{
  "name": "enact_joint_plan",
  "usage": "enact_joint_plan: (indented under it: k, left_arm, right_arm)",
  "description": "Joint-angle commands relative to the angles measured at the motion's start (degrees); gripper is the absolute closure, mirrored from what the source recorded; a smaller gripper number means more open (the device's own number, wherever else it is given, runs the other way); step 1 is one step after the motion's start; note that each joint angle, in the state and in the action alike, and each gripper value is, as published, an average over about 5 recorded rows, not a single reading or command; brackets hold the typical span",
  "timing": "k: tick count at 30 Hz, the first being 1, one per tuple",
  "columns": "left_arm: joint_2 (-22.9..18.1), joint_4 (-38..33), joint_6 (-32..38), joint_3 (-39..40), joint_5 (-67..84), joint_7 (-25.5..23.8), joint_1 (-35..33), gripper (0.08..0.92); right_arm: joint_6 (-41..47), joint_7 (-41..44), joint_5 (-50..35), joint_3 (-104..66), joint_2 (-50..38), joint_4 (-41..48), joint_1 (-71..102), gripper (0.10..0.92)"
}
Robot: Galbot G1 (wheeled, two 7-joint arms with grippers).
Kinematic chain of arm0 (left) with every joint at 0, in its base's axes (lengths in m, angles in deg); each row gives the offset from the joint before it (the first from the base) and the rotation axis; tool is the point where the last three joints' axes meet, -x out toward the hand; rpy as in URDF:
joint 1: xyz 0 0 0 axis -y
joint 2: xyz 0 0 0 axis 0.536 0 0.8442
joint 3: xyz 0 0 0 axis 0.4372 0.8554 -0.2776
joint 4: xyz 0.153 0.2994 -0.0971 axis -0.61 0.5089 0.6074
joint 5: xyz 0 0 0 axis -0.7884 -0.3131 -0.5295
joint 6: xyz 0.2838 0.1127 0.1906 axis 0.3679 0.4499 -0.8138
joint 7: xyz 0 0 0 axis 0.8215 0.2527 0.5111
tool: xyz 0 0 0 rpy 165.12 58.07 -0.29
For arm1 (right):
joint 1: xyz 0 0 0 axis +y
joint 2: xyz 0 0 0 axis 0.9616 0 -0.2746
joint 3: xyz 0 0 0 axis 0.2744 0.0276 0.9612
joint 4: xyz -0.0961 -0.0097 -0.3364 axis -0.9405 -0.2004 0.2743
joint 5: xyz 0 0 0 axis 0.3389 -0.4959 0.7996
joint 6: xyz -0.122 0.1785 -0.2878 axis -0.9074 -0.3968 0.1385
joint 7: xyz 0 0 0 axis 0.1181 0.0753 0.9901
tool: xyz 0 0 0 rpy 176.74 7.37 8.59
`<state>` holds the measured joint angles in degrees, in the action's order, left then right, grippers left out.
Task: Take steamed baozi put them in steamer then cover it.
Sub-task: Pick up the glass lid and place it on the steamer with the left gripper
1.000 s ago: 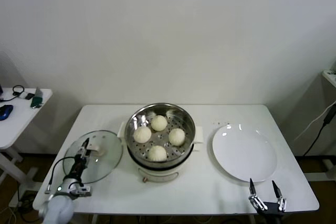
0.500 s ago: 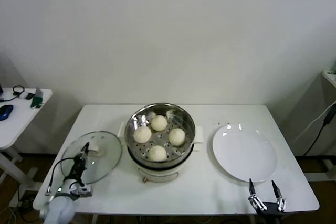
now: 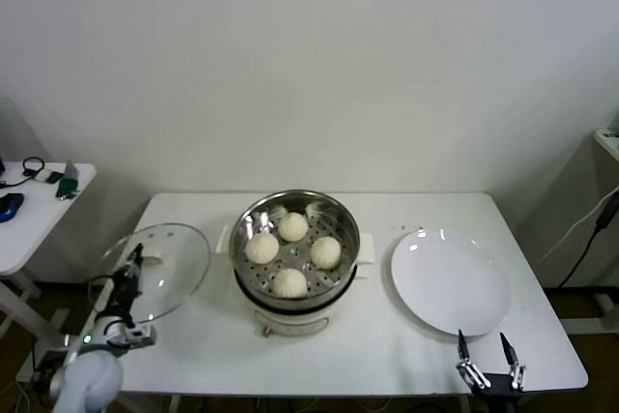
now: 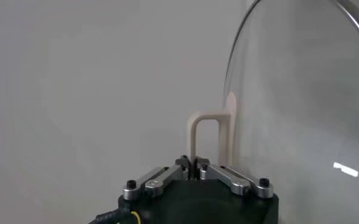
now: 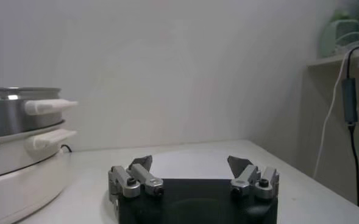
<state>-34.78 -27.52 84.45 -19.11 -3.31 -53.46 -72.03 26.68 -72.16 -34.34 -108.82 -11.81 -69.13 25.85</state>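
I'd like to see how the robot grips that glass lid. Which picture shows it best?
The left wrist view: the left pincer is shut on the lid's handle, seen close up. The head view shows the whole lid tilted beside the steamer. The right wrist view misses the lid.

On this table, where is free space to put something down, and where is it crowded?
Bare table lies along the near edge in front of the steamer, and in the far right corner behind the plate. The table's left end is also uncovered, but the left gripper holds the cover lifted above it. The steamer is full with four baozi. The right gripper waits at the near right edge.
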Motion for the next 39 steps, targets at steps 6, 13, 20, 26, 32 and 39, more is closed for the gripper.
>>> enact_joint_plan:
  k: [6,13,20,26,32,39]
  left_arm:
    - [7.19,-28.9,-22.11,0.97,10.39,-11.68,-4.32,0.858]
    - [5.92,-33.88,-32.02,12.3,6.08,-15.89,2.77,0.858]
    - [0.93,-34.63,-35.26,23.66,-4.27,-19.88,7.88,0.858]
    - [-5.44,-32.03,-35.45,32.85,-14.5,-23.5,10.49,0.858]
    - [-12.9,-27.27,-35.35,38.77,-22.54,-24.86,11.55,0.858]
    - [-17.92,-22.96,-35.04,42.06,-26.48,-24.7,12.78,0.858]
  right_arm:
    - [1.98,-2.47,2.97,-0.03,0.19,-0.32,-0.31,0.203]
    - [2.34,-3.05,3.46,0.29,0.54,-0.57,-0.74,0.203]
    - [1.65,-2.81,3.15,0.53,0.64,-0.76,-1.36,0.203]
    - [1.27,-2.82,3.13,0.74,0.77,-0.29,-2.22,0.203]
    - [1.35,-2.77,3.14,0.76,1.07,0.08,-3.46,0.203]
    - [1.4,-2.74,3.14,0.67,0.96,1.17,-4.43,0.203]
